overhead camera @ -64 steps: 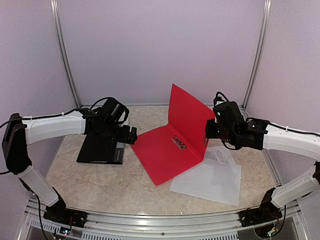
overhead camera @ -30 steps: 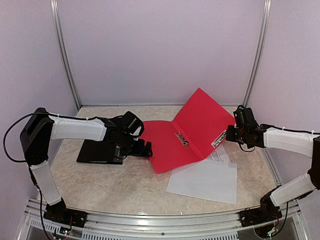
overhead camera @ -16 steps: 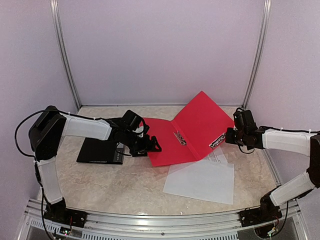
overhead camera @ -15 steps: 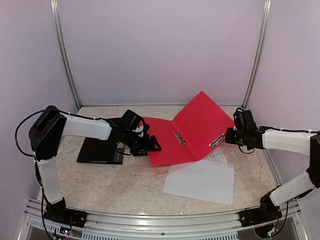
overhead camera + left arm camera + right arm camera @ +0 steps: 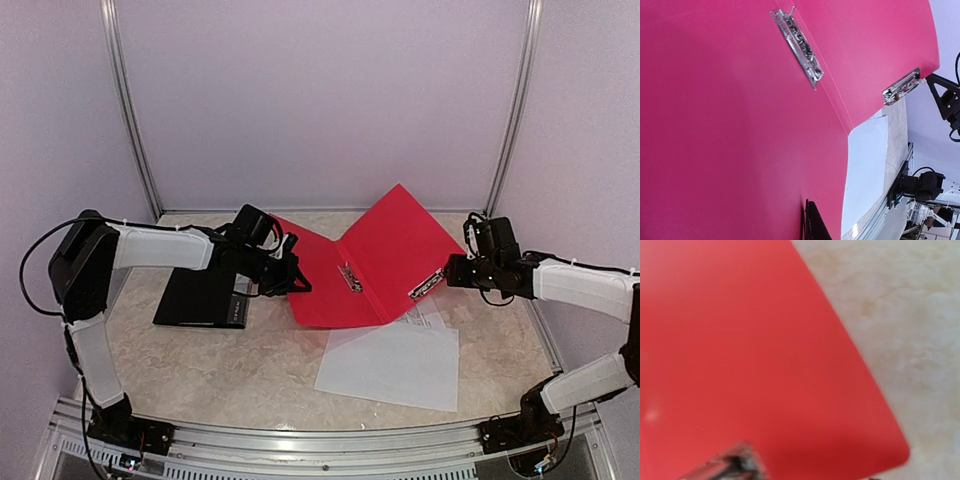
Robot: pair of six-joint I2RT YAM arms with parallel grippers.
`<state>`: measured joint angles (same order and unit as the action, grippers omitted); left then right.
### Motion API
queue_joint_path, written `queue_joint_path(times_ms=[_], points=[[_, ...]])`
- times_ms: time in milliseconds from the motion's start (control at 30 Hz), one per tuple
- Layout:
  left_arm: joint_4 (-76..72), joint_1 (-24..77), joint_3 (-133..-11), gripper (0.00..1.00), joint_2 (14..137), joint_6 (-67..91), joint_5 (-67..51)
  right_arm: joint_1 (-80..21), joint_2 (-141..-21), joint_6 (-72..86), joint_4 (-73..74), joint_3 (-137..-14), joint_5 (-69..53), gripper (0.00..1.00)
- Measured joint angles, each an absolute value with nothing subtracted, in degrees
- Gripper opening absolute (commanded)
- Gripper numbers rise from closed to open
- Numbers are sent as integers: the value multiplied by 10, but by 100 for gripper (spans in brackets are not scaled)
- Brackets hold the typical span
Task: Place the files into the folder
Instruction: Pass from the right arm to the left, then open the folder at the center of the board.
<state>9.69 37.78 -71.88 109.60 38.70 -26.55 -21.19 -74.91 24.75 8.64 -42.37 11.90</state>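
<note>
Lying beside red folder, blank white files; left gripper clamps folder, right gripper unclear.

— What's the table like?
— Beige, marbled top, with walls on three sides.
— What lies on it?
— A red folder sits open around the middle, closer to the far edge. Its right leaf tilts up off the surface.
— Any paper?
— White sheets lie flat toward the near right corner, their far edge running under the folder's near side. A printed one peeks out on the right.
— And on the left?
— A flat black slab, near the left edge and close to the folder. Whether the two touch is hidden.
</note>
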Motion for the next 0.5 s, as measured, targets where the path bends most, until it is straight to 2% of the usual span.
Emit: queue_joint_path(times_ms=[200, 500], points=[[145, 362, -719, 0, 1011, 366, -272, -212, -684, 222, 130, -446, 48, 65], [231, 341, -719, 0, 888, 351, -277, -229, -635, 207, 170, -487, -29, 65]])
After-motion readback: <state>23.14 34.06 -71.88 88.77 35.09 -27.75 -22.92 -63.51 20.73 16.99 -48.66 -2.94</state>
